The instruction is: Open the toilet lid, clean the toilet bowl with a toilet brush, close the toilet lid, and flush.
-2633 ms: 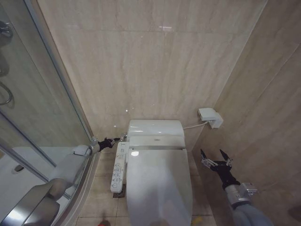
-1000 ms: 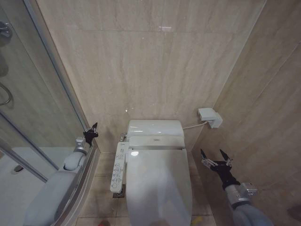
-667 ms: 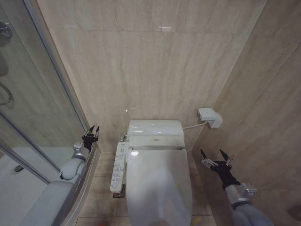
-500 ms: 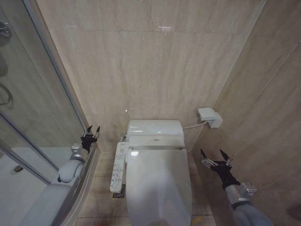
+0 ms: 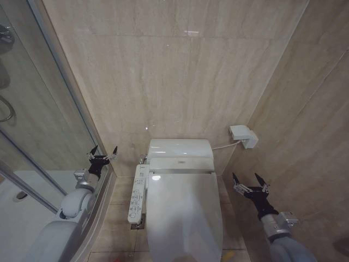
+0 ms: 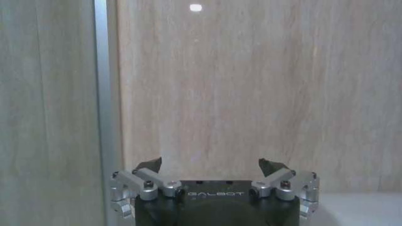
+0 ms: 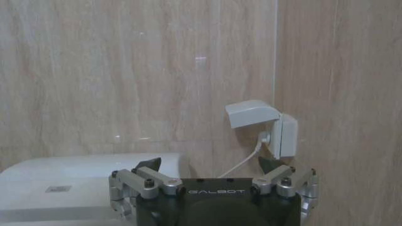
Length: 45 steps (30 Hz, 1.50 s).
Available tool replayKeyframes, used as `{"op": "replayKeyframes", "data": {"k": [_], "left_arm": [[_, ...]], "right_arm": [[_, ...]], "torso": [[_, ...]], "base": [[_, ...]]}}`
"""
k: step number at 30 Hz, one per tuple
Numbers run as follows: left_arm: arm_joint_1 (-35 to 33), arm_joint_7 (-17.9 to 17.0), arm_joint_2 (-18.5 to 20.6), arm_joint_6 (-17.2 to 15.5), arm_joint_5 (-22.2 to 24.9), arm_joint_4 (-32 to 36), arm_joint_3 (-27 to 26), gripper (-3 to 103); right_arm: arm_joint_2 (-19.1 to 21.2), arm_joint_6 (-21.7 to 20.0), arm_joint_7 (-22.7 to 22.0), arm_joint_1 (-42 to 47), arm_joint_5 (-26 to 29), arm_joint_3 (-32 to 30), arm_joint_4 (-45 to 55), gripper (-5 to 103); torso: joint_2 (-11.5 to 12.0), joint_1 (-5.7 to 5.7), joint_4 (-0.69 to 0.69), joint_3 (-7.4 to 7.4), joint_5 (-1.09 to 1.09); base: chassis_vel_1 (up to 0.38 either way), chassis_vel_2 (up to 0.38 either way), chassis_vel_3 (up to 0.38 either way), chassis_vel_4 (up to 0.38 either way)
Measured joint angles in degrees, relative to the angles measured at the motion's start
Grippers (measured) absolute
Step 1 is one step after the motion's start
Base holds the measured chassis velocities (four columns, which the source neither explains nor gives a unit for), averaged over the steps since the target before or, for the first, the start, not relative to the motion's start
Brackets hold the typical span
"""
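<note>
Both grippers, left (image 5: 103,151) by the shower's glass door (image 5: 38,125) and right (image 5: 250,182) under the wall socket (image 5: 244,135), I held spread open; toilet lid (image 5: 182,215) lay shut.

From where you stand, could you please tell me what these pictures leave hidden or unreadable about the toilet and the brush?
- Toilet bowl: hidden in the head view under the closed toilet lid.
- Lid's front edge: cut off by the head view's bottom edge.
- Side panel: its button markings are too small to read in the head view.
- Toilet brush and holder: nothing here tells where they are.
- Both the left claw and the right claw are open and empty.
</note>
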<state>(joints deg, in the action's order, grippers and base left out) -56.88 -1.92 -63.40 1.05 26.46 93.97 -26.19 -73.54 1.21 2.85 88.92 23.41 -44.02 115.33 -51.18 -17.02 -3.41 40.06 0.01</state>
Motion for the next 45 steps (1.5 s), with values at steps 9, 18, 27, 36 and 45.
{"op": "replayKeyframes", "data": {"k": [9, 18, 27, 36, 45], "left_arm": [[0.09, -0.23, -5.61, 0.17, -0.17, 0.55, 0.43, 100], [-2.76, -0.97, -10.30, -0.14, -2.09, 2.21, -0.33, 100], [-9.82, -1.84, -13.07, -0.34, -4.37, 7.11, -0.66, 100], [-16.18, -2.23, -16.04, -0.22, -7.17, 11.63, -1.21, 100], [-19.84, -2.24, -15.79, 0.23, -8.41, 14.59, -2.16, 100]], "right_arm": [[0.00, 0.00, 0.00, 0.00, 0.00, 0.00, 0.00, 100], [0.00, 0.00, 0.00, 0.00, 0.00, 0.00, 0.00, 100], [0.00, 0.00, 0.00, 0.00, 0.00, 0.00, 0.00, 100], [0.00, 0.00, 0.00, 0.00, 0.00, 0.00, 0.00, 100], [0.00, 0.00, 0.00, 0.00, 0.00, 0.00, 0.00, 100]], "torso": [[0.00, -0.01, 0.00, 0.00, 0.01], [0.00, -0.01, 0.00, 0.00, 0.00], [0.00, 0.00, 0.00, 0.00, 0.00], [0.00, 0.00, 0.00, 0.00, 0.00], [0.00, 0.00, 0.00, 0.00, -0.01]], "base": [[0.000, 0.000, 0.000, 0.000], [0.000, 0.000, 0.000, 0.000], [0.000, 0.000, 0.000, 0.000], [0.000, 0.000, 0.000, 0.000], [0.000, 0.000, 0.000, 0.000]]}}
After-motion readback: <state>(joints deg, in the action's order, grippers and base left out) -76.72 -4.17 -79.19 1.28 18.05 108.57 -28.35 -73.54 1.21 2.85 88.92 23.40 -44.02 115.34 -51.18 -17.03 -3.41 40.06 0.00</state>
